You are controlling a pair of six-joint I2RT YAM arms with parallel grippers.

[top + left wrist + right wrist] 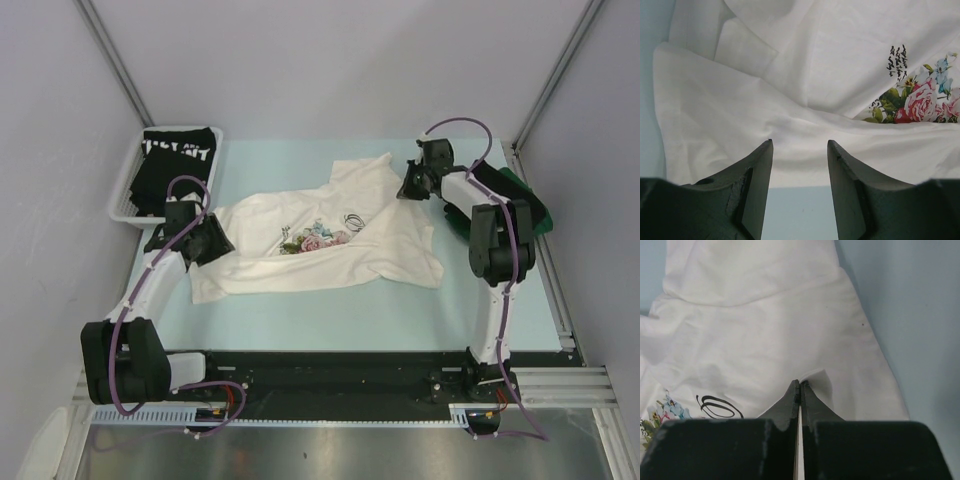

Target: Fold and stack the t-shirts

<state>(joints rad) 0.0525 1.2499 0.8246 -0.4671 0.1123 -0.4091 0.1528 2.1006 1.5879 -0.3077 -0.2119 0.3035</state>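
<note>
**A:** Where's the white floral-print cloth t-shirt (pixel 330 235)?

**B:** Rumpled on the pale table (pixel 400 310), beneath and between both hands. The right hand (pixel 800 382) pinches a fold at its tips. The left hand (pixel 800 142) hangs half-open over the near hem, empty.

**A:** Advice?

**B:** Grip the hem, then draw apart evenly.

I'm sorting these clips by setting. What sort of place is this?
Probably a robotics lab cell, not a home: plain grey partition walls on aluminium rails, a left arm and right arm bolted to a pale blue table, a white floral t-shirt lying on it.
</note>
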